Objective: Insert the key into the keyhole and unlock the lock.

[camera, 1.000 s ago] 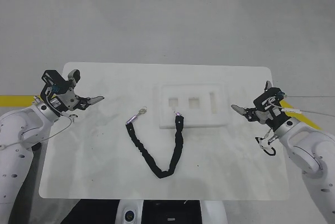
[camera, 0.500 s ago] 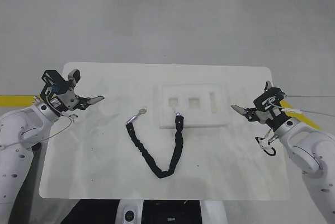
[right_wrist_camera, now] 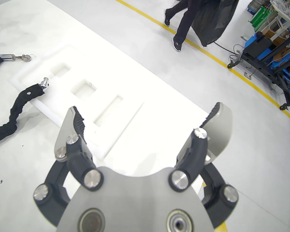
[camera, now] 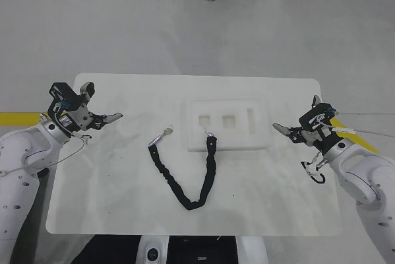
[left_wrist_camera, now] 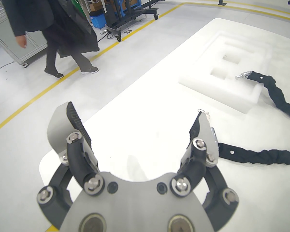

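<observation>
The white rounded table (camera: 118, 198) carries a white foam tray with 3 recesses (camera: 263, 142). The black fabric-sleeved chain (camera: 184, 195) lies in a U in front of the tray. My left gripper (camera: 111, 119) and right gripper (camera: 281, 131) hang at opposite table edges, fingers spread and empty. The chrome lock end (camera: 157, 138) lies slantwise, with the small silver key (camera: 167, 130) at its tip. It's nearer my left, so I judge that arm better placed.

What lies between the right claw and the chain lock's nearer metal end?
The white foam tray, then a bare strip of table by the right claw; clearest in the top view.
</observation>
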